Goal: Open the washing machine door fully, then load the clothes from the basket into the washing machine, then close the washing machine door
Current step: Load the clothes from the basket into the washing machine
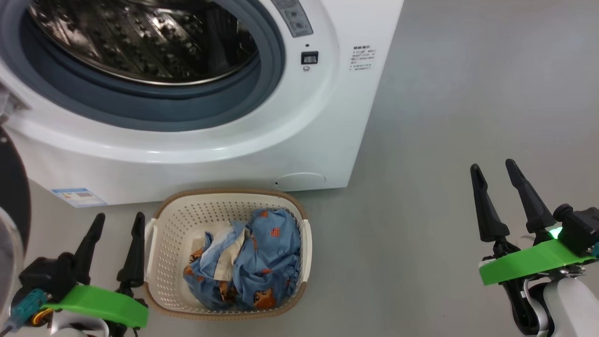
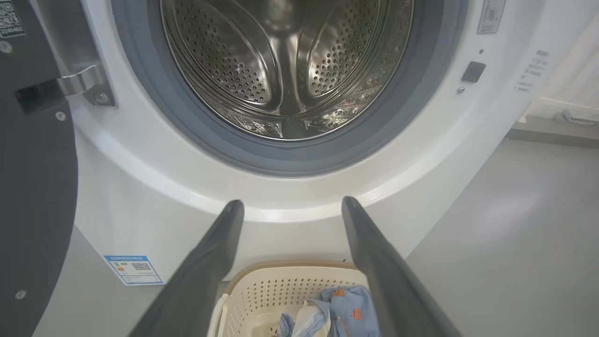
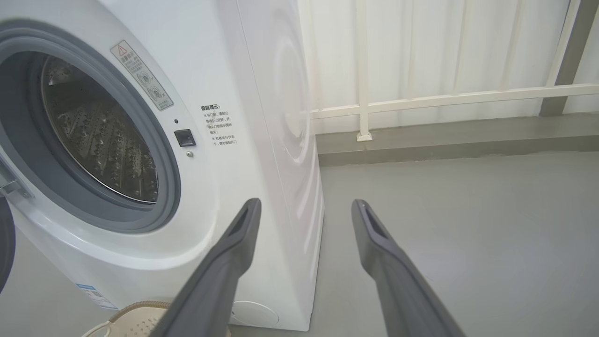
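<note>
1. Washing machine (image 1: pixel 299 140): white front-loader on the grey floor (image 1: pixel 444 117). The steel drum (image 1: pixel 140 37) is exposed, ringed by a grey-blue gasket (image 1: pixel 154 105). A blue label (image 1: pixel 78 197) sits low on the front.
2. Washing machine door (image 1: pixel 11 187): glossy black, standing open at the machine's left side (its hinge bracket shows in the left wrist view).
3. Basket (image 1: pixel 168 220): cream, perforated, with a brown rim. It is on the floor just before the machine's base, below the drum opening.
4. Clothes (image 1: pixel 262 257): light blue bear-print fabric with cream lining, heaped in the basket, mostly toward its right side.
5. Left tool (image 1: pixel 119 216): released, fingers spread, nothing between them. It is just beside the basket's left side, with its inner finger near the rim. The clothes lie to its right inside the basket, apart from both fingers.
6. Right tool (image 1: pixel 492 164): released and empty, over bare floor. It is well apart from the basket and clothes, to their right, past the machine's right corner.
</note>
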Motion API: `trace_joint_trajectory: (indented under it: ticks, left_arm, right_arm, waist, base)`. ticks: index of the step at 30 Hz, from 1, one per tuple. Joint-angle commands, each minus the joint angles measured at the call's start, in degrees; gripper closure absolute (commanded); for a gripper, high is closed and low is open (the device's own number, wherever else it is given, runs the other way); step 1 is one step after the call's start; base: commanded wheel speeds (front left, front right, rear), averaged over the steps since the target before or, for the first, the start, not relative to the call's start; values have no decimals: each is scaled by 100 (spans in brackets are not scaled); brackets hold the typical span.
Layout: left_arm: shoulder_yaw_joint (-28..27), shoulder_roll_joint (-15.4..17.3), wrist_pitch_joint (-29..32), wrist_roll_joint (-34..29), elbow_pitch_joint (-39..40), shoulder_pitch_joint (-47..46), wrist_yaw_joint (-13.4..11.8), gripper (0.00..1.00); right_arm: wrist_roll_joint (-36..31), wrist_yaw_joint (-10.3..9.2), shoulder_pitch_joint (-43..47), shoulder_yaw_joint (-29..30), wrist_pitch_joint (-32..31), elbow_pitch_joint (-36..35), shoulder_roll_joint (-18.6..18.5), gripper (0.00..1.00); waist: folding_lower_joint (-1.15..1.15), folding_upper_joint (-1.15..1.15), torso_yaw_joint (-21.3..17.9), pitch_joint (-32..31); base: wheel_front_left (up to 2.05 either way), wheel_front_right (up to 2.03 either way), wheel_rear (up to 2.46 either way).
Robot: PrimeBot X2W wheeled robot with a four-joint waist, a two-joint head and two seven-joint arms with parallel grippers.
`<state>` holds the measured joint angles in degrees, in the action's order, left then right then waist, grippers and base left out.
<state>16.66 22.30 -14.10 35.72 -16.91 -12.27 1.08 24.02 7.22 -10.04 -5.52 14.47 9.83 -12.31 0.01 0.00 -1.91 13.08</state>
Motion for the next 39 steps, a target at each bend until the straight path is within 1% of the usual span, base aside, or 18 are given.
trace_joint_trajectory:
  ticks: [1, 15, 16, 20, 26, 31, 39]
  left_arm:
    - [-164, 154, 10, 25, -37, -288, 57, 0]
    - [189, 146, 76, 17, -789, -1045, 456, 0]
    - [189, 146, 76, 17, -789, -1045, 456, 0]
    - [376, 153, 147, 41, -1041, -1305, 553, 0]
    - [878, 159, 456, 89, -1512, -1648, 627, 0]
    - [1296, 170, 612, 289, -1825, -1909, 638, 0]
    - [2027, 409, 804, 684, -2295, -2371, 639, 0]
  right_arm:
    - [-123, 26, -142, -100, 52, -158, -11, 0]
    - [-247, 26, -475, -171, 52, -109, 304, 0]
    - [-247, 26, -475, -171, 52, -109, 304, 0]
    - [-232, 26, -570, -172, 52, -17, 412, 0]
    - [-225, 26, -690, -188, 52, 119, 580, 0]
    - [-234, 26, -805, -253, 52, 161, 709, 0]
    - [-239, 26, -1009, -353, 52, 152, 847, 0]
  waist:
    - [-1, 0, -121, 230]
    - [-1, 0, -403, 1293]
    - [-1, 0, -403, 1293]
    - [-1, 0, -467, 1634]
    - [-1, 0, -556, 2073]
    - [-1, 0, -670, 2360]
    - [-1, 0, -923, 2804]
  base:
    - [0, 0, 0]
    - [0, 0, 0]
    - [0, 0, 0]
    - [0, 0, 0]
    - [0, 0, 0]
    - [0, 0, 0]
    - [0, 0, 0]
